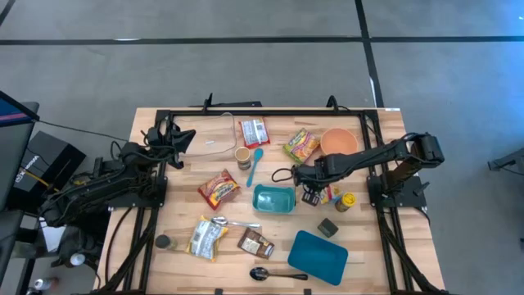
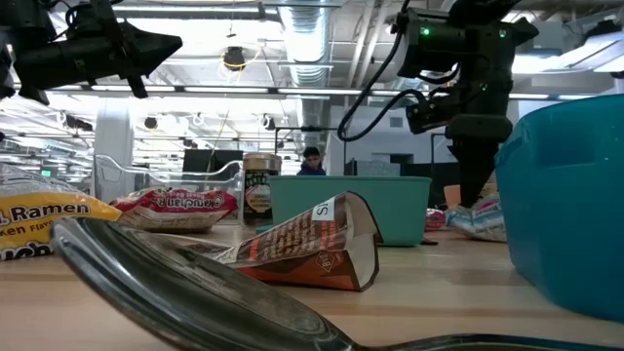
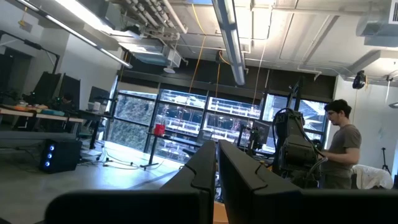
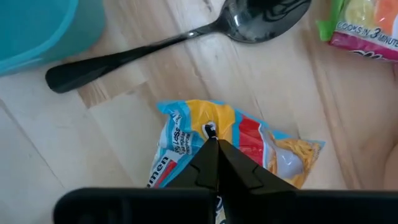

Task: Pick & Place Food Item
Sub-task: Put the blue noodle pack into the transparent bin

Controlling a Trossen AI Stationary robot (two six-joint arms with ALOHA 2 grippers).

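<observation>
A food packet printed blue, yellow and red (image 4: 249,146) lies flat on the wooden table, right of the teal bin (image 1: 273,198). My right gripper (image 4: 210,142) stands over it, pointing down, its fingers shut on the packet's top face; the high view shows this gripper (image 1: 312,193) at the packet (image 1: 332,195). My left gripper (image 1: 187,138) waits shut, raised above the table's far left, holding nothing; its closed fingers (image 3: 216,168) face the room. My right gripper comes from above, pointing steeply down, and its two closed fingertips meet on the packet's upper face (image 4: 208,129), near the blue end. The packet lies flat on the table. How much wrapper sits between the tips is hidden by the fingers.
A black spoon (image 4: 174,40) lies just beyond the packet, next to the teal bin's corner (image 4: 37,28). A green and pink packet (image 1: 301,146), an orange bowl (image 1: 339,142) and a yellow bottle (image 1: 347,201) stand close by. Other packets, spoons and another teal bin (image 1: 318,256) fill the near half.
</observation>
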